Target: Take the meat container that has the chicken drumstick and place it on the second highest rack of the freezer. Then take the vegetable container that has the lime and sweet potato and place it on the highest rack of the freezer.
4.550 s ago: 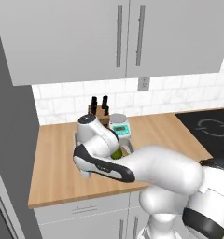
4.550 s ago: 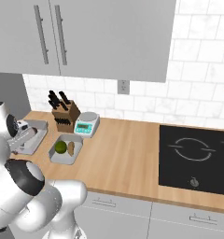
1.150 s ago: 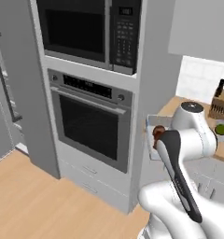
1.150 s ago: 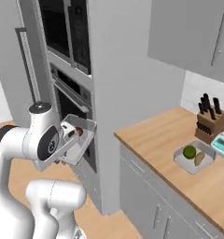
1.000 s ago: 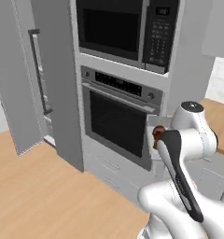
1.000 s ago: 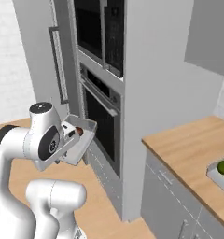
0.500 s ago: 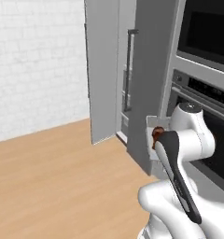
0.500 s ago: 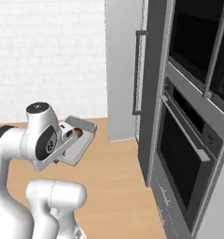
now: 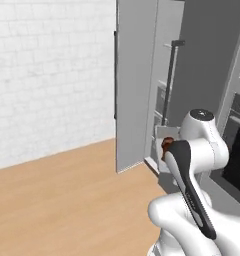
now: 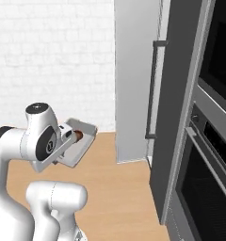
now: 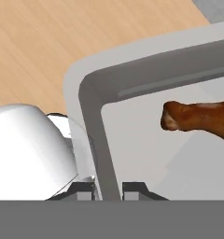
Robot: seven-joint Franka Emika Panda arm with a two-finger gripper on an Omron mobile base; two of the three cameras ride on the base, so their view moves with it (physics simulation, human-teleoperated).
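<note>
A white brick wall [image 9: 47, 70] and wooden floor [image 9: 67, 200] are filling much of the base views, with the oven still showing at right; the freezer [image 10: 133, 80] is standing ahead, door open. The tool [image 11: 108, 186] is clamping the meat container [image 10: 77, 141] by its rim, the chicken drumstick [image 11: 202, 119] lying inside just beyond the fingertips.

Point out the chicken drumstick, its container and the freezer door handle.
chicken drumstick [image 11: 205, 117]: hand view, meaty middle.
meat container [image 10: 85, 139]: right base view, far rim.
freezer door handle [image 10: 151, 89]: right base view, mid-bar.

Drumstick [image 11: 202, 117] in meat container [image 10: 79, 141], held up over floor [image 9: 67, 200]. Freezer [image 9: 164, 95] ahead w/ door [image 9: 134, 85] open at left; oven [image 10: 206, 179] to its right.
</note>
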